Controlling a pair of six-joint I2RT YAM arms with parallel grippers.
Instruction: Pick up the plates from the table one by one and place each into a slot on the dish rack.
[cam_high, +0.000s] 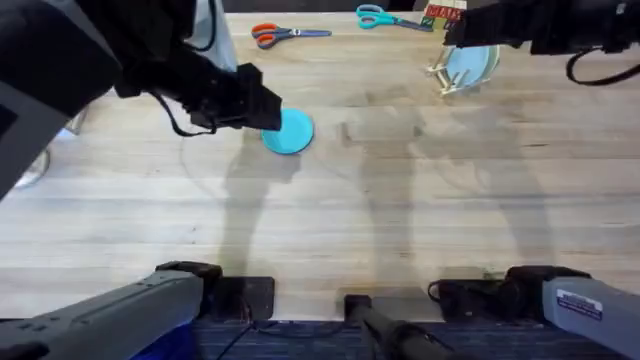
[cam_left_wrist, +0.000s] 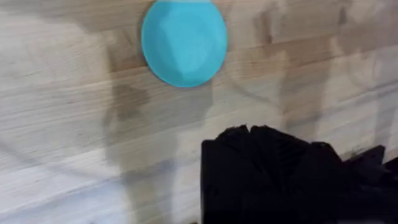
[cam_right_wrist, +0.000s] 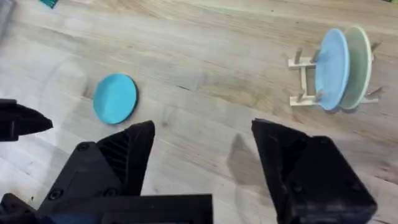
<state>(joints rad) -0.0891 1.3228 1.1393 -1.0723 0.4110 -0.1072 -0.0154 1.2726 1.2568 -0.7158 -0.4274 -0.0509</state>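
The small round teal-turquoise plastic plate (cam_high: 288, 131) lies flat on the light wooden plank table (cam_high: 330, 215), left of the middle and toward the far side. The small round pale sky-blue plastic plate (cam_right_wrist: 331, 69) already stands on edge in the small natural-wood dish rack (cam_right_wrist: 303, 81) with thin upright pegs, at the table's far right; a cream-yellow round plate (cam_right_wrist: 358, 65) stands just behind it in the same rack, the two nearly touching.

The left arm stretches from its base at the lower left, rising large and dark under the camera, then reaching forward so that its black left pincer (cam_high: 262, 108) sits just at the teal plate's left edge in the overhead view. In its own wrist view the plate lies ahead of the dark fingers, apart from them; those fingers are almost closed.

The right arm reaches across the far right edge above the rack. Its black right pincer (cam_right_wrist: 202, 152) is released, fingers spread wide with bare table between them, grasping nothing.

Orange-handled scissors (cam_high: 285, 34) and teal-handled scissors (cam_high: 390, 18) lie along the far edge. A white label on the right arm's base carries print too small to read.
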